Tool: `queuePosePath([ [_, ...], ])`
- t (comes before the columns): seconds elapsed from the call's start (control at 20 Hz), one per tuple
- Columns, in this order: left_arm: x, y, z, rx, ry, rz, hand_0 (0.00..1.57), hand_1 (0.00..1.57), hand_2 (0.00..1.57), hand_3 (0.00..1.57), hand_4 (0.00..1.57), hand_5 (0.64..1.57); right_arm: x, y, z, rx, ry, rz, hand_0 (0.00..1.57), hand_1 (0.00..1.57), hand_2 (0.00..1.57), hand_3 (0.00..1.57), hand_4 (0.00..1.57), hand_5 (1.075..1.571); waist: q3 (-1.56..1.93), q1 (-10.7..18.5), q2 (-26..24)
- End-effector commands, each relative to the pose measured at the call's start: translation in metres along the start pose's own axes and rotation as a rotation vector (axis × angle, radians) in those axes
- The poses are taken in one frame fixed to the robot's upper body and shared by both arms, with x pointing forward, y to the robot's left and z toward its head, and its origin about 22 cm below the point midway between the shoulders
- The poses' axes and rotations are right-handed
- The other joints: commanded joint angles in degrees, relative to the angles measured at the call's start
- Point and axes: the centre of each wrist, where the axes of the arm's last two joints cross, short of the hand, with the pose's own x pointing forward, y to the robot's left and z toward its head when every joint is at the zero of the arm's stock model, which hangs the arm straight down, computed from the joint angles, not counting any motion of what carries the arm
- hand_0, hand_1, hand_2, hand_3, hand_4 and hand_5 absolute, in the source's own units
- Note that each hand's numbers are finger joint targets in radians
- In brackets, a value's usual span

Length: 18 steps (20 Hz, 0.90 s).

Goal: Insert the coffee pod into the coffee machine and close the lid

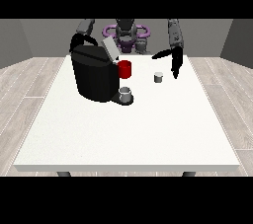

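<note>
You have the coffee pod (pixel 158 77) standing upright on the white table (pixel 128 134), well apart from the coffee machine (pixel 95 76), which sits at its nine o'clock with the lid (pixel 109 49) tilted up. The hand at the view's right (pixel 174 65) hangs just beside the pod, at about its two o'clock, fingers pointing down and spread, holding nothing. So the pod lies toward eight o'clock from that hand, the nearer one by far. The hand at the view's left (pixel 78 41) is behind the machine; you cannot tell its fingers.
</note>
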Motion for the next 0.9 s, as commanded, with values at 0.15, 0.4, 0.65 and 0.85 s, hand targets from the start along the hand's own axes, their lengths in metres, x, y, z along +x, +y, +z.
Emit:
queuePosePath([
  [0.15, -0.028, -0.015, 0.002, -0.081, 0.066, -0.095, 0.0, 0.0, 0.2, 0.0, 0.0, 1.571, -0.014, 0.007, 0.007, -0.013, 0.088, 0.05, 0.0, 0.0, 0.0, 0.0, 0.42, 1.571, -0.01, 0.74, -1.89],
  [0.4, -0.017, -0.015, -0.017, -0.046, 0.093, -0.144, 0.45, 0.45, 0.61, 0.3, 0.0, 1.571, -0.018, 0.006, 0.001, 0.004, 0.077, 0.058, 0.0, 0.0, 0.0, 0.0, 0.41, 1.571, -0.01, -0.46, -1.4],
  [0.65, -0.032, -0.022, -0.013, -0.056, 0.142, -0.251, 0.62, 0.62, 0.74, 0.48, 0.0, 1.571, 0.002, 0.0, -0.011, 0.008, 0.121, 0.042, 0.0, 0.0, 0.0, 0.0, 0.39, 1.571, -0.01, -1.47, -1.81],
  [0.85, -0.028, -0.012, -0.018, -0.059, 0.108, -0.327, 0.6, 0.6, 0.72, 0.47, 0.0, 1.571, -0.017, 0.006, -0.007, -0.018, 0.059, 0.049, 0.0, 0.0, 0.0, 0.0, 0.45, 1.571, 0.0, -0.51, 1.02],
])
